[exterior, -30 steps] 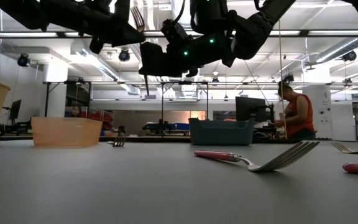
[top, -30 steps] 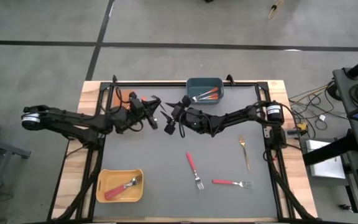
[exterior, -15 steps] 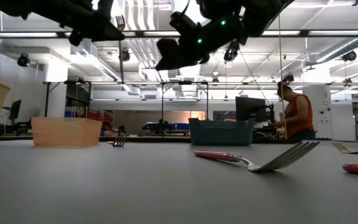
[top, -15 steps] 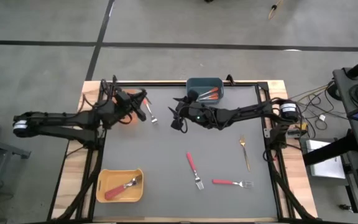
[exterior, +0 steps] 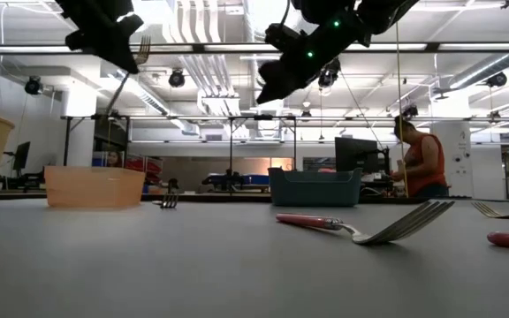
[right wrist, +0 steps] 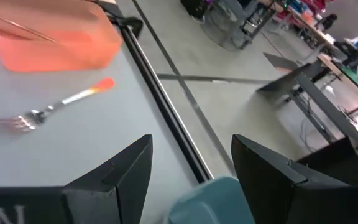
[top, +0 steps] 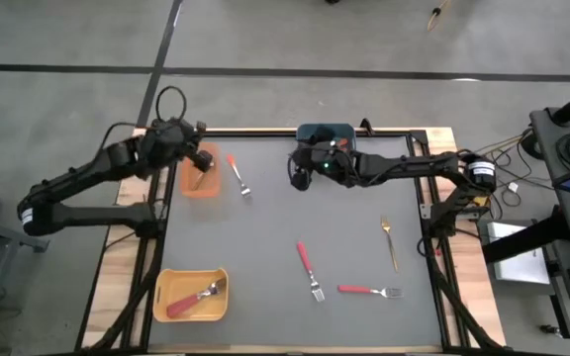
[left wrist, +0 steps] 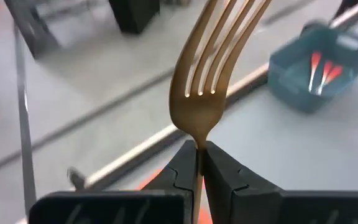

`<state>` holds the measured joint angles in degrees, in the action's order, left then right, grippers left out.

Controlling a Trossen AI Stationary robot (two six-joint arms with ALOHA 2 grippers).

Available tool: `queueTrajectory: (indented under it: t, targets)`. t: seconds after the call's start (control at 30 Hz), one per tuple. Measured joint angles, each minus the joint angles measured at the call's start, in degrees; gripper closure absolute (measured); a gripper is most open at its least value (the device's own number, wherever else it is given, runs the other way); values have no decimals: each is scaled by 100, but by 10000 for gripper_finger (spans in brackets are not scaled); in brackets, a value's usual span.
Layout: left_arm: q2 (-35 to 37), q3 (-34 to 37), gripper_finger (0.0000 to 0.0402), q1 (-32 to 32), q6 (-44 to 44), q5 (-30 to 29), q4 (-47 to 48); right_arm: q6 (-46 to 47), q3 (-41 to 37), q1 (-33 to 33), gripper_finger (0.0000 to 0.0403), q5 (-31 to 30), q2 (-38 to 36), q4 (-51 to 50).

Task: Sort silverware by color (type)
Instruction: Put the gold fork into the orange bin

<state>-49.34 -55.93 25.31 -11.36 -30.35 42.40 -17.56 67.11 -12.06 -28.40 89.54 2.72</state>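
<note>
- Sorted so far: yellow bin with red-handled forks, blue-grey bin with orange-handled ones.
- Left gripper over orange bin, clamped on gold fork, not yet dropped.
- Right gripper near blue-grey bin, spread, empty.
- Left on worktop: orange-handled fork, two red-handled forks, gold one.

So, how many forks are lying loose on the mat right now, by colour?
Red-handled forks: 2
Orange-handled fork: 1
Gold fork on the mat: 1
Total: 4
Not counted: the held gold fork in the left gripper, and forks in bins.
</note>
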Motion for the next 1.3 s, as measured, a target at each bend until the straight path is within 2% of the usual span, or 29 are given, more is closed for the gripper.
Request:
queueTrajectory:
  t: [0.1, 0.27, 0.5, 0.67, 0.8, 1.03, 1.2, 1.3]
  targets:
    - [-155, -277, 402, 451, -41, 454, 558, 82, 0, -124, 193, 8, -44, -286]
    - [-388, -384, 402, 1191, 10, 949, 959, 102, -9, -285, 193, 11, -18, -695]
    - [-927, -477, 402, 2093, 240, 2410, 1207, 90, -11, -404, 193, 11, -18, -981]
    - [-1536, -763, 402, 2557, 477, 2689, 1850, 27, -13, -439, 193, 11, -18, -994]
    - [-2044, -1225, 401, 2774, 775, 3167, 2498, 26, -13, -450, 193, 11, -18, -1095]
    - [-2768, -1951, 401, 2863, 1071, 3341, 3446, 5, -21, -487, 193, 10, -16, -1202]
    - [-3140, -2004, 401, 2919, 1174, 3494, 3729, 1, -33, -487, 193, 12, -16, -1210]
    - [-3285, -1839, 401, 2963, 1195, 3804, 3742, 0, -43, -487, 193, 33, -16, -1234]
